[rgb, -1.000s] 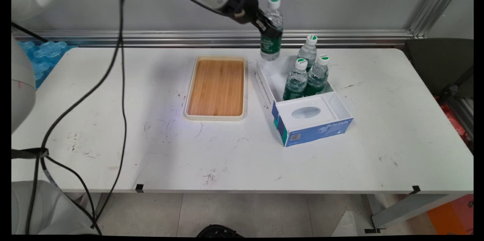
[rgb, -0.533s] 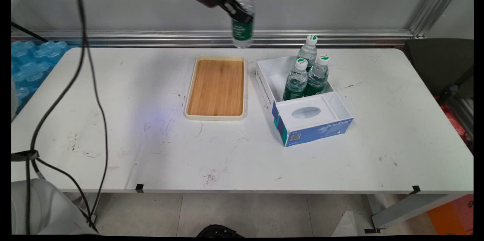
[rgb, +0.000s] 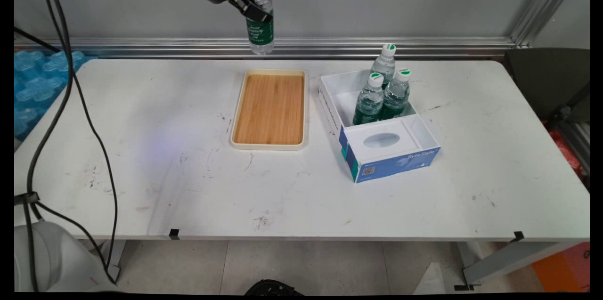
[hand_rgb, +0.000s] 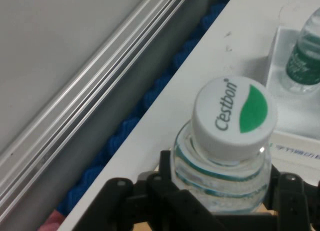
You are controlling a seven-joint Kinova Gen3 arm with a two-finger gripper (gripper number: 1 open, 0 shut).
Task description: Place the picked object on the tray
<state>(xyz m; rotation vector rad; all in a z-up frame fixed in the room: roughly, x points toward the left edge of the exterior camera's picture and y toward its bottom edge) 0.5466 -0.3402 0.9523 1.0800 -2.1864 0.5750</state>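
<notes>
The main view looks down from above the near side across the tabletop toward the back wall. The hand view sits close over the held bottle, facing its cap. Both views share that bottle and the open box.

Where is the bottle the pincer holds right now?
In the main view, the held bottle hangs upright in the pincer at top centre, above the table's far edge behind the wooden tray.
</notes>
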